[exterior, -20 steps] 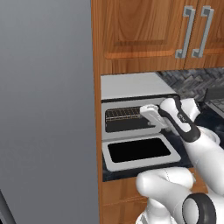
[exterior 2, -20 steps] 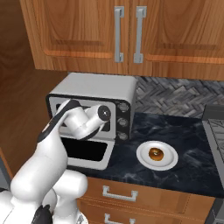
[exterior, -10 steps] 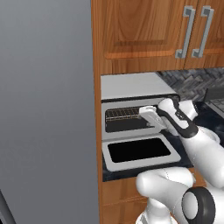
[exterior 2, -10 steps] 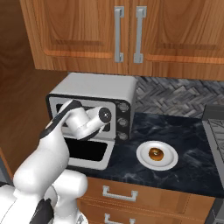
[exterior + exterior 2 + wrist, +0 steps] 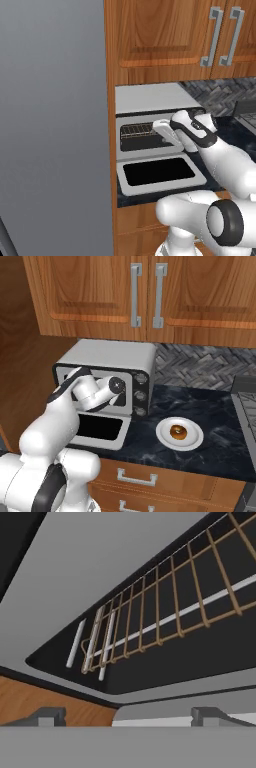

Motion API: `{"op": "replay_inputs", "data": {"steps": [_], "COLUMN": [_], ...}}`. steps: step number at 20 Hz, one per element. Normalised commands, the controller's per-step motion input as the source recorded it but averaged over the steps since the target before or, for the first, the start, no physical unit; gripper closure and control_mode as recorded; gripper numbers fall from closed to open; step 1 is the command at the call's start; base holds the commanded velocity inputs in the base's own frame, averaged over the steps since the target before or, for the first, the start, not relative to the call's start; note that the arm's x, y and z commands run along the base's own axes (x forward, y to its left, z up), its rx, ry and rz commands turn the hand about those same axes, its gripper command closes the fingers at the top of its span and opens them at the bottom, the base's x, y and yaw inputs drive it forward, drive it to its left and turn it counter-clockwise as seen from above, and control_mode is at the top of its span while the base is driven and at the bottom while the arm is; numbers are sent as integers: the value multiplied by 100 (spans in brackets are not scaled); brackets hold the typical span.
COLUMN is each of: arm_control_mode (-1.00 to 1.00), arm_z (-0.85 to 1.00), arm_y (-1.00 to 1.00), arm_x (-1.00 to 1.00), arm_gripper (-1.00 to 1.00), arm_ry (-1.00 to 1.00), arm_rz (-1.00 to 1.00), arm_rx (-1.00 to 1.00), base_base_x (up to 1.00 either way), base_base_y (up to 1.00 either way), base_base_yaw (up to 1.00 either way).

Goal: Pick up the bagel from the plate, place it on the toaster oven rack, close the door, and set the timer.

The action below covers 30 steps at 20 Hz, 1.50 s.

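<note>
The toaster oven stands on the counter with its door dropped flat and its three knobs in a column on the right. The wire rack spans the dark cavity. My gripper hovers just in front of the cavity opening, above the door, level with the rack. In the hand view the rack lies close ahead, and my gripper is open with nothing between its fingertips. To the right of the oven, the golden-brown bagel rests on the white plate, apart from the gripper.
A tall wooden panel walls off the oven's left side. Wooden cabinets hang low over the oven. The dark marble counter runs right to a stove edge. Drawers sit under the counter.
</note>
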Motion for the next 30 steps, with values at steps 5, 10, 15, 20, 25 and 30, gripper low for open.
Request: {"op": "replay_inputs", "data": {"steps": [5,10,15,20,25,30], "arm_control_mode": [-100,-100,-100,-100,-100,-100], "arm_z": [-11,-18,-19,-7,-3,-4], "arm_y": [12,2,0,0,0,0], "arm_x": [22,10,1,6,6,7], "arm_gripper": [-100,-100,-100,-100,-100,-100], "arm_ry": [0,-2,-8,-10,-9,-3], "arm_rz": [-2,-1,0,0,0,0], "arm_rx": [0,0,0,2,3,2], "base_base_x": [0,0,0,0,0,0], "base_base_y": [0,0,0,0,0,0], "base_base_yaw": [0,0,0,0,0,0]}}
